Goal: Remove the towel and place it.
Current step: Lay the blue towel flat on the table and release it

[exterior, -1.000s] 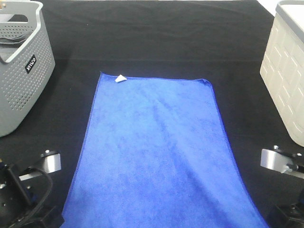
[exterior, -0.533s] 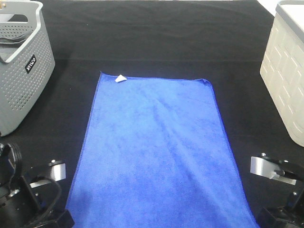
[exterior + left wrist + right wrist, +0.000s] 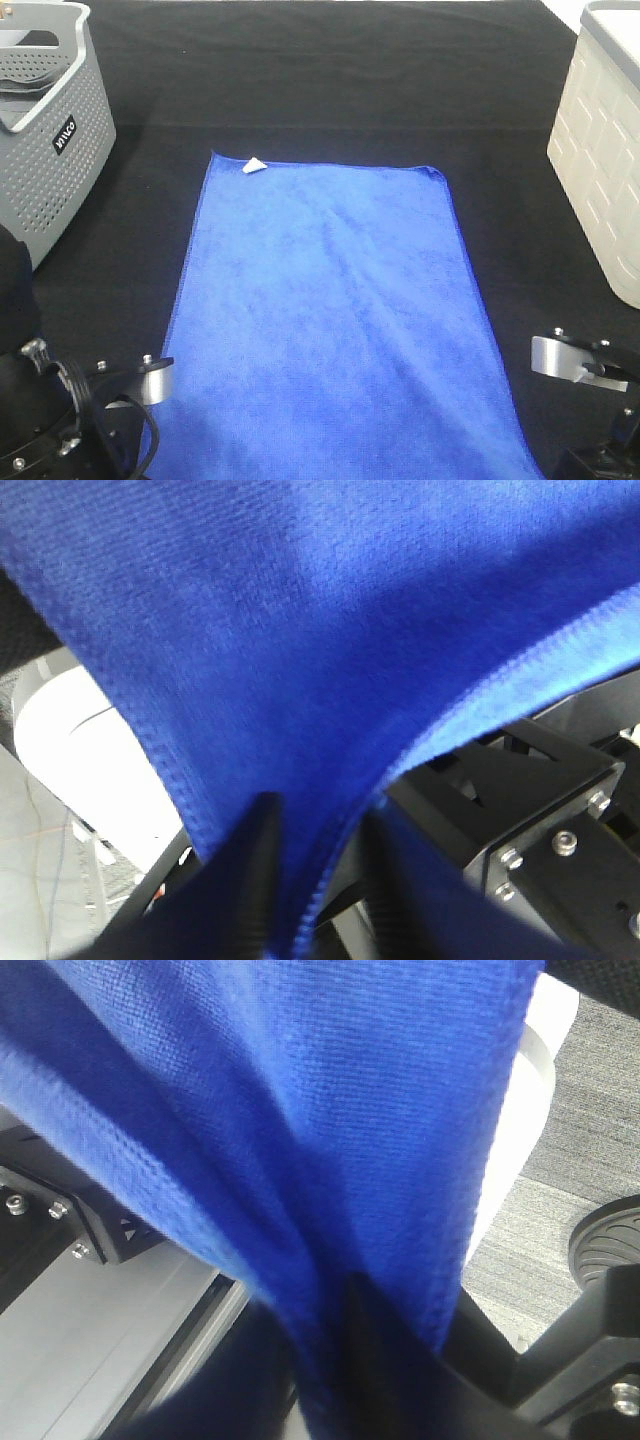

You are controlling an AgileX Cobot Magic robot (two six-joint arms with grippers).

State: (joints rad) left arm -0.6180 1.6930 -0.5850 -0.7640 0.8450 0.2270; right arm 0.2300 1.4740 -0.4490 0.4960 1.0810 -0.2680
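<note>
On the black counter (image 3: 320, 80) the blue towel (image 3: 330, 320) lies spread flat and nearly smooth, its long sides running away from the robot and a small white tag (image 3: 255, 165) showing at its far left corner. Far off the towel's far left corner stands a grey perforated basket (image 3: 45, 130), and well off its far right corner a white basket (image 3: 605, 150); neither touches the cloth. At the towel's near left corner the left arm (image 3: 70, 420) sits just against the hem, and off the near right edge the right arm (image 3: 585, 365) stands a little apart from the cloth. The left wrist view shows the left tool (image 3: 318, 860) drawn narrow, a fold of the towel's hemmed edge pinched between its two dark fingers (image 3: 255, 880), the fabric fanning out taut above them. The right wrist view shows the right tool (image 3: 320, 1360) likewise closed tight on a gathered pleat of the towel, the cloth bunching where the fingers (image 3: 385, 1360) meet and spreading wide beyond them.
</note>
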